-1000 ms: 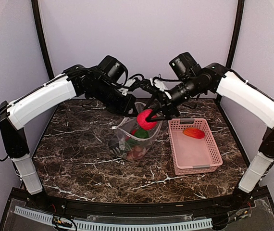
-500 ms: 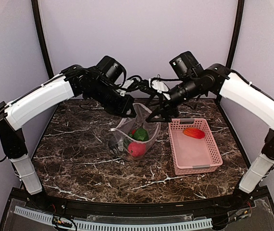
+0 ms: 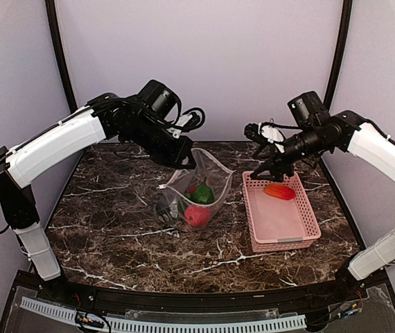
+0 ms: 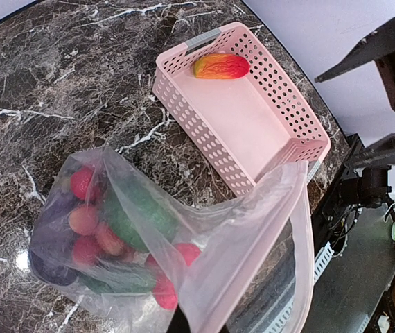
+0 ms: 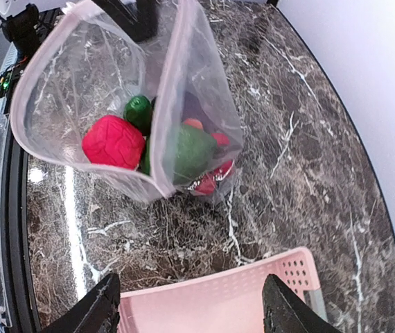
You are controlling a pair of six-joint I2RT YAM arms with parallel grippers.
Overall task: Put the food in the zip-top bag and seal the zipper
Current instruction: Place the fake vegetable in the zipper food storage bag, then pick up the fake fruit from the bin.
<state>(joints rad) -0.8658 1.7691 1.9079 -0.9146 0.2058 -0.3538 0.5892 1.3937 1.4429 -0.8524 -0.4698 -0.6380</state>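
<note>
- Dark marble table [image 3: 114,229] carries a clear bag [image 3: 210,177] at its middle and a pink basket [image 3: 310,232] to the right, the two apart.
- A second ago the right gripper [image 3: 263,171] held a round red piece over the bag's mouth. Half a second ago that piece was already inside, and the fingers stood empty above it.
- Now the red piece [image 5: 114,142] lies in the bag beside a green one [image 5: 192,151], among the other fruits and vegetables.
- The right arm has swung away to the right. Its gripper hangs over the far end of the basket, fingers spread and holding nothing.
- Just below it lies the orange-red oval [image 3: 280,191], the only food left in the basket.
- The left gripper [image 3: 186,159] has not moved. It stays pinched on the far edge of the bag's mouth and holds it up and open.
- The pale zipper strip [image 5: 164,90] gapes wide, not pressed together anywhere.
- My reading: the drop succeeded and the oval is the last piece to fetch. Sealing cannot begin until it is in, and the mouth has to stay lifted meanwhile.
</note>
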